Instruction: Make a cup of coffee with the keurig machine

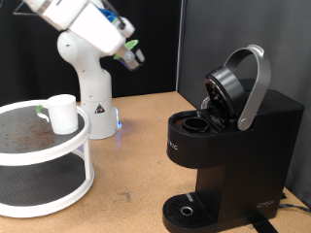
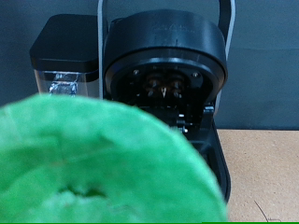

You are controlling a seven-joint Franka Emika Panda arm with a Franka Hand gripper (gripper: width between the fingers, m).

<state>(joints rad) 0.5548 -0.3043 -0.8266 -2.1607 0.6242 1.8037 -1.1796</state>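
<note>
One arm is at work over a tan bench (image 1: 136, 146), and its pincer (image 1: 130, 55) hangs in the air high above the bench's back edge, well apart from the machine, tilted down towards the exterior view's right. In the exterior view a sliver of green shows at its tip. In the wrist view a green coffee pod (image 2: 103, 163) fills the lower part of the picture right at the fingers, blurred from nearness, so the pincer appears to be closed on the pod, though the fingers themselves are hidden behind it.

The keurig machine (image 1: 238, 146) stands at the bench's corner on the exterior view's right, near the front edge. Its brew head (image 1: 225, 89) is lifted open, with the grey lid handle (image 1: 255, 83) raised in an arch above it, and the round pod chamber (image 1: 199, 124) below lies uncovered. Its round drip tray (image 1: 185, 210) sits at the foot of the machine with nothing standing on it. The wrist view looks straight at the open head from the front.

The cup (image 1: 63, 113) stands upright on the top tier of a white two-tier round stand (image 1: 44, 199) at the bench's edge on the exterior view's left, well apart from the machine. The arm's white base (image 1: 89, 87) rises just beside the stand, near the bench's back edge.
</note>
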